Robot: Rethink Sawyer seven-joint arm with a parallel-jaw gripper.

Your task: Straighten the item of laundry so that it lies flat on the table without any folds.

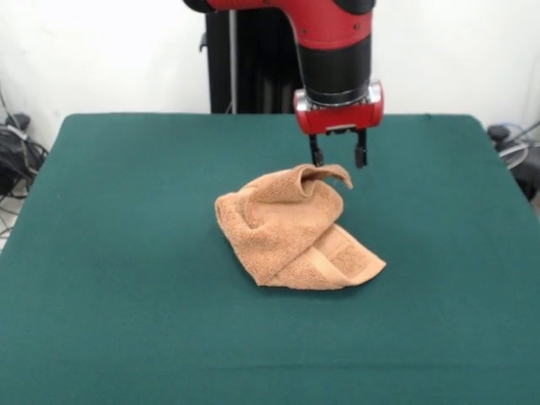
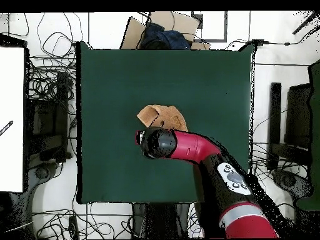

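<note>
The tabletop is carrying the towel, crumpled near its middle. We are hovering the claw just above the raised fold, fingers apart and empty. We judge the cloth soft, light; pinching a loose corner seems best.

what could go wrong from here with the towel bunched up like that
The towel lies crumpled in several overlapping layers, so the open gripper, hanging just above its raised flap, may pinch more than one layer and drag the bundle across the table without unfolding it. In the overhead view the arm covers part of the towel, so its edges are hard to track.
</note>
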